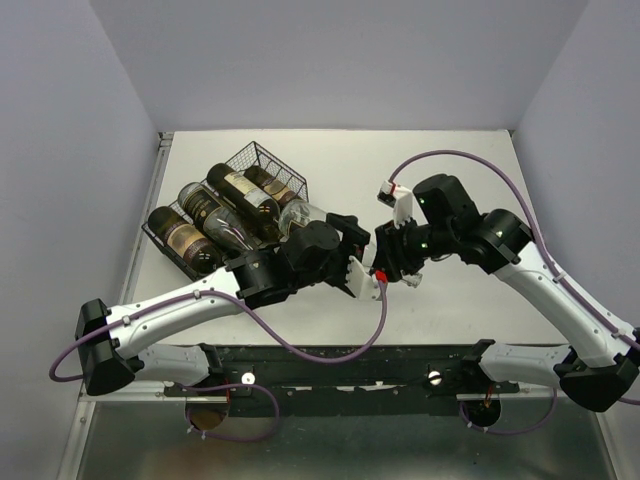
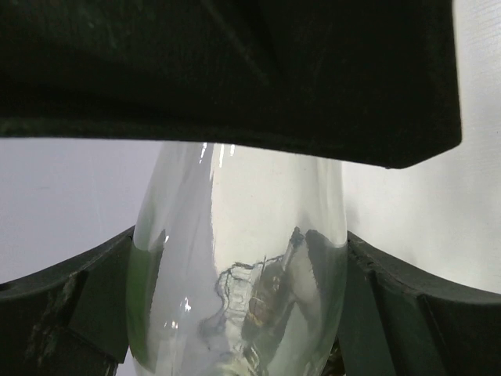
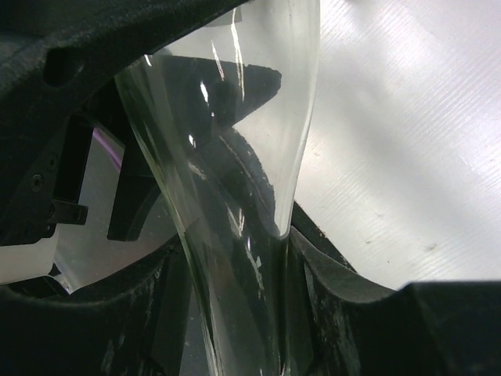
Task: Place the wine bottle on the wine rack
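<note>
The wine bottle [image 1: 301, 215] is clear glass and lies pointing from the wine rack [image 1: 268, 160] toward the right arm. My left gripper [image 1: 350, 255] is shut on its wide body. In the left wrist view the wine bottle [image 2: 235, 251] fills the gap and both fingers [image 2: 70, 305] press its sides. My right gripper [image 1: 392, 262] meets it at the neck end. In the right wrist view the narrowing bottle neck [image 3: 235, 227] sits between the fingers [image 3: 344, 313], which are still part open. A small red bit [image 1: 380, 272] shows at the cable plug on my left gripper.
Several dark bottles [image 1: 190, 240] lie side by side on the black wire rack at the back left. White walls enclose the table [image 1: 460, 170] at the back and sides. Purple cables [image 1: 330, 350] loop from both arms.
</note>
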Tool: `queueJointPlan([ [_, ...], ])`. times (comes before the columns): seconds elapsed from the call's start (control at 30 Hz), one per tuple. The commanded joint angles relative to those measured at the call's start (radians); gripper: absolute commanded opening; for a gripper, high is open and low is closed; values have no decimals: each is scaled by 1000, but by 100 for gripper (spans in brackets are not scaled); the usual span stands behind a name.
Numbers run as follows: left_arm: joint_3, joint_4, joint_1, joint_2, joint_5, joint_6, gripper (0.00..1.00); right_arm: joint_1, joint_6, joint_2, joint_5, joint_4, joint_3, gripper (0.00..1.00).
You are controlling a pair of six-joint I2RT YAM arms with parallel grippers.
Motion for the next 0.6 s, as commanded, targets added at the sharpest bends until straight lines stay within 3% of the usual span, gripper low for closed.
queueJointPlan([
  [0.0, 96, 122, -6, -19, -52, 15, 0, 8, 2, 0, 36, -16, -45, 57],
  [0.13, 116, 115, -5, -15, -46, -14, 0, 11, 2, 0, 35, -21, -56, 53],
  [0.2, 124, 118, -6, -16, -43, -25, 0, 11, -2, 2, 33, -21, -56, 30],
  [0.23, 121, 133, -6, -19, -44, -30, 0, 11, 0, 2, 32, -19, -56, 7],
  [0.27, 113, 154, -6, -24, -44, -31, 0, 11, -2, 2, 33, -19, -52, 1],
  [0.37, 77, 226, -6, -44, -53, -23, 10, 13, -3, 8, 50, -12, -38, 1],
  [0.43, 52, 257, -5, -54, -61, -10, 27, 11, -2, 9, 58, -6, -30, 1],
  [0.57, -32, 378, -5, -82, -99, 56, 77, 11, 9, 2, 82, 23, -15, 1],
])
